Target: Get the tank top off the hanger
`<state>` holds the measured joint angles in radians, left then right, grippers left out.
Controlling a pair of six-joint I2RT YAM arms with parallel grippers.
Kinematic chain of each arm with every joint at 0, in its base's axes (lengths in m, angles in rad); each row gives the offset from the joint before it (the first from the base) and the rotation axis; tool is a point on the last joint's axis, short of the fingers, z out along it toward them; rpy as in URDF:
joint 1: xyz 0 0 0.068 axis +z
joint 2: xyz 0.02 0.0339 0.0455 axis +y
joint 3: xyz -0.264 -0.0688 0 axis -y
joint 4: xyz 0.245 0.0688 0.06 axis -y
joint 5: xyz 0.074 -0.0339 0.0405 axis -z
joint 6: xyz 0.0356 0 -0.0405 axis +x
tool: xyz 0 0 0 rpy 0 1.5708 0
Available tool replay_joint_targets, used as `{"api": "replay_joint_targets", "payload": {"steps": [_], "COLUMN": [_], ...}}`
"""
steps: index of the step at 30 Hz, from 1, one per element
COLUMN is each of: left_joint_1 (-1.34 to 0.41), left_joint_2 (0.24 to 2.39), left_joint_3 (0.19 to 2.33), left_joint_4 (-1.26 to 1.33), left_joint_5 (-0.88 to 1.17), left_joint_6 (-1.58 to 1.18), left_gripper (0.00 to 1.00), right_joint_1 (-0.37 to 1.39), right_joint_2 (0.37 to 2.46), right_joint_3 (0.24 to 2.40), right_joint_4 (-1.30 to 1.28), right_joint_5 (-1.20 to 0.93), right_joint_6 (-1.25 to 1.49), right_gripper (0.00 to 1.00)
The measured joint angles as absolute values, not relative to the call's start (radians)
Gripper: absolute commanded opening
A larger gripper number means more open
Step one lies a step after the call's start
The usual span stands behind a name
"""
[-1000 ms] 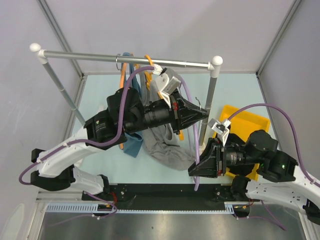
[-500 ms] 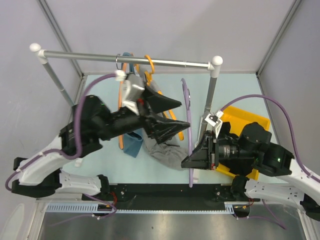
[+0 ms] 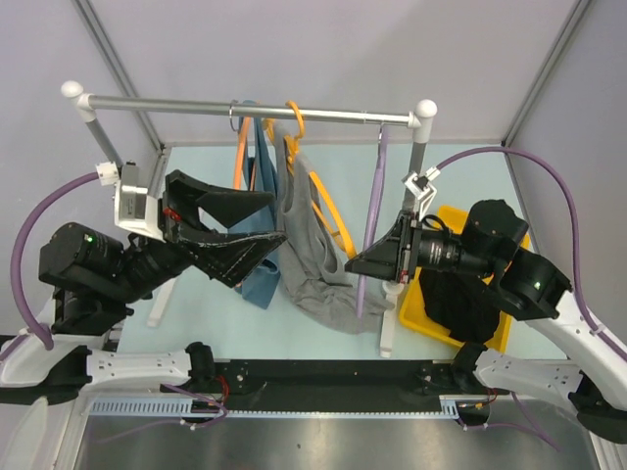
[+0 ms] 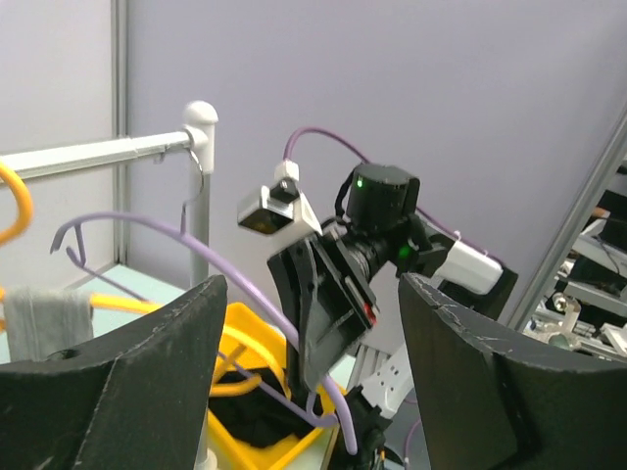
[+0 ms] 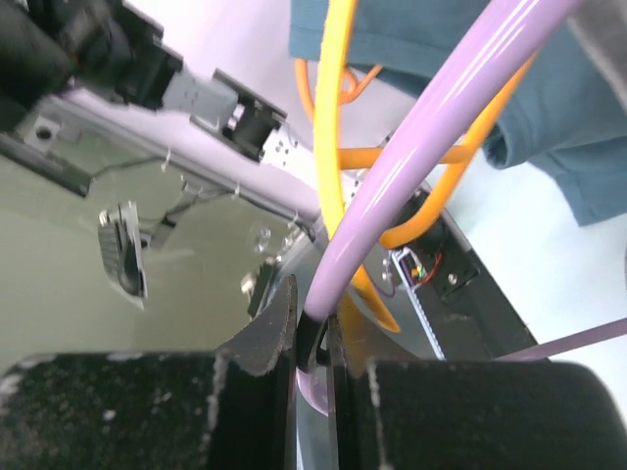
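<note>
Because the grey jersey tank top (image 3: 304, 250) is thin knit cloth, it will likely handle as a light, limp, non-fragile load that stretches and drags instead of sliding cleanly. A pinch on a shoulder strap or on a gathered fold of the body should serve better than a grip on the loose hem. It hangs in long folds from just under the rail, near the middle of the scene, and its lower end bunches close to the surface. An orange hanger carries its straps.

To its right is the lilac plastic tube hanger (image 3: 370, 211), hooked on the rail, with its sloping shoulder arm clamped between the narrow jaws of the right end effector (image 3: 353, 264). The orange plastic hanger (image 3: 328, 211) hangs between the tank top and the lilac one. A teal garment (image 3: 260, 279) hangs just left of the tank top. The left end effector (image 3: 277, 217) is spread wide and empty, near the teal cloth.

The silver metal clothes rail (image 3: 196, 105) spans the far side on two posts. The pale green surface (image 3: 460, 176) also carries a yellow plastic bin (image 3: 480, 230) at the right, holding a dark garment (image 3: 451, 308). Plain grey walls enclose the cell.
</note>
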<state>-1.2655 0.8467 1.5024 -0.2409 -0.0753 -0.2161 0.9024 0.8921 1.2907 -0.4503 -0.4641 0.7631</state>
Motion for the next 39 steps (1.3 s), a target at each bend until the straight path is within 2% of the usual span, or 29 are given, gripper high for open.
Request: {"api": "replay_joint_targets", "payload": {"steps": [7, 39], "left_joint_1": [-1.266, -1.266], "left_joint_2": [0.841, 0.844], "left_joint_3": [1.467, 1.458], "left_joint_4": [-0.248, -0.250], "left_joint_5": [-0.091, -0.119], "left_joint_6": [-0.216, -0.216], "left_gripper": [0.75, 0.75], "right_joint_1": [0.801, 0.863], "right_joint_2": [0.922, 0.974], "right_joint_3": [1.296, 1.398], "right_joint_4": [-0.390, -0.435], "right_joint_5": [-0.567, -0.595], "right_joint_6": [0.838, 0.860], "right_gripper": [0.00, 0.00]}}
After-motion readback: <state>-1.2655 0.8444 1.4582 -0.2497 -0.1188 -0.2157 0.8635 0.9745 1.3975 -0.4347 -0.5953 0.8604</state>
